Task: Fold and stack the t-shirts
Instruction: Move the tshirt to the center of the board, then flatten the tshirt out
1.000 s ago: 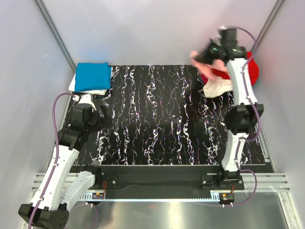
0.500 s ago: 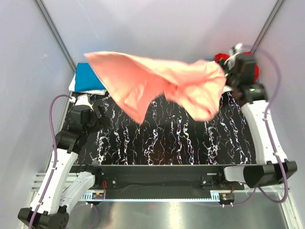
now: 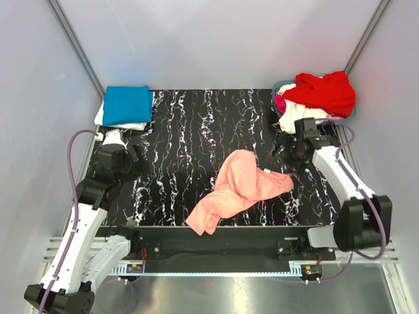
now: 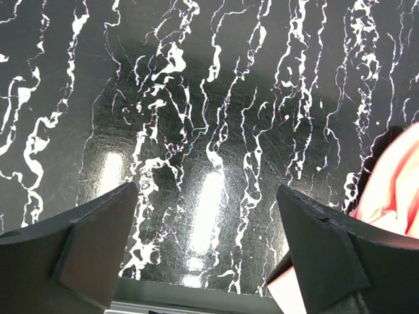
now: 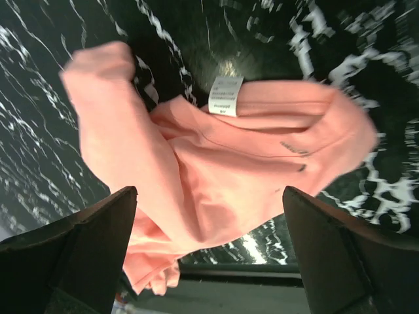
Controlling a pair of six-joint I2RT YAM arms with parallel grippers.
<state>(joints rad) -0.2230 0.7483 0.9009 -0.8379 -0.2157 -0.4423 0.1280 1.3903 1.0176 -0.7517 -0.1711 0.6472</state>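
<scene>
Left tool (image 4: pixel 206 193): mine, jaws spread wide, holding nothing, over the table (image 4: pixel 209 98).
Right tool (image 5: pixel 209 193): mine, jaws wide apart, empty, above the salmon-pink t-shirt (image 5: pixel 196 170).
Salmon-pink t-shirt: crumpled on the table, lower centre, its label showing.
Blue t-shirt (image 3: pixel 127 104): folded, upper left, on a white t-shirt (image 3: pixel 99 118).
Red t-shirt (image 3: pixel 324 91): heaped, upper right.

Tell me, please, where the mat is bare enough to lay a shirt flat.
Bare: the middle back of the mat, between the blue shirt and the heap; also between the left gripper and the pink shirt. Crowded: back right corner, with the heap and right gripper, and front centre.
</scene>
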